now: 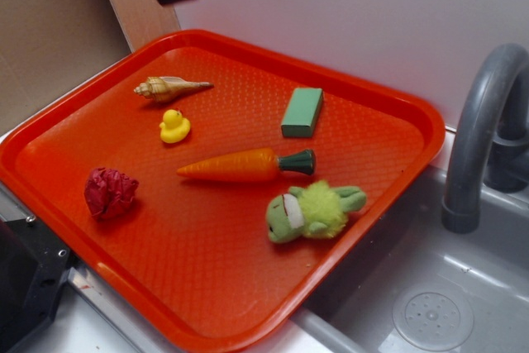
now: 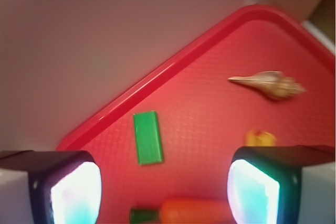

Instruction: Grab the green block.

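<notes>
Two gripper fingers [image 2: 68,192] fill the bottom corners of the wrist view, with shiny pale pads facing the camera. They stand far apart, with nothing between them, so the gripper [image 2: 163,190] is open. In the exterior view the same fingers peek in at the very top, high above the tray and touching nothing.

Below the gripper is a big orange-red tray [image 1: 99,105] with a bumpy floor and a raised rim. The green block [image 2: 147,138] lies flat on the tray floor, near the far rim by the white wall [image 1: 372,14]. It is by itself, and no other toy touches it. In the wrist view it sits in the gap between the two fingers, closer to the left one.

An orange carrot [image 1: 231,165] with a dark green stem lies near the middle of the tray, a little way in front of the block. A small yellow duck [image 1: 173,126] sits to the left of the carrot. Behind the duck lies a tan seashell [image 1: 169,87] with a pointy end. A fuzzy lime-green plush toy [image 1: 312,211] lies on its side near the right rim, just past the carrot's stem. A crumpled dark red lump [image 1: 110,192] rests toward the left front of the tray.

Next to the tray on the right is a grey sink [image 1: 430,303] with a curved grey faucet [image 1: 475,138].
</notes>
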You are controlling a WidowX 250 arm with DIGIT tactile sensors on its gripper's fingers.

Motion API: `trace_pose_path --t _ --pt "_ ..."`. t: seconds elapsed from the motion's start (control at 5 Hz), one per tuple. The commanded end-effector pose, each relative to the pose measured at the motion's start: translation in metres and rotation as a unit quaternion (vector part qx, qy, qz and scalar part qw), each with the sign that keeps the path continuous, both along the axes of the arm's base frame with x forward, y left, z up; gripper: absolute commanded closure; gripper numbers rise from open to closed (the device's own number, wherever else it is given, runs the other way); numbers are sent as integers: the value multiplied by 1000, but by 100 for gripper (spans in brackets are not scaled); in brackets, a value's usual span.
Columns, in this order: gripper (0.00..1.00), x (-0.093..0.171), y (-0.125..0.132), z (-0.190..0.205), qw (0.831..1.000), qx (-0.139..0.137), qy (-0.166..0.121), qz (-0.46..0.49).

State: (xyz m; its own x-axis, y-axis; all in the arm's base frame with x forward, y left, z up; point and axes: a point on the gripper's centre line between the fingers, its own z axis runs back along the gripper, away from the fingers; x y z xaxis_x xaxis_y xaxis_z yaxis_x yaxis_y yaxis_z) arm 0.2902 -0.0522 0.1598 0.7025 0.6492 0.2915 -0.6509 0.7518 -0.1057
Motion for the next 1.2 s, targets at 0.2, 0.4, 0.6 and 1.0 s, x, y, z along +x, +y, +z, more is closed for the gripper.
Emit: trace_pose_path --t 0.2,0.4,0.6,1.0 --pt "0 29 14 -71 1000 12 8 -26" --pt "0 38 -1 -85 1000 -10 -3 -25" --pt "0 50 -18 -97 999 -13 -8 -33" --pt "100 59 -42 -139 998 28 20 -50"
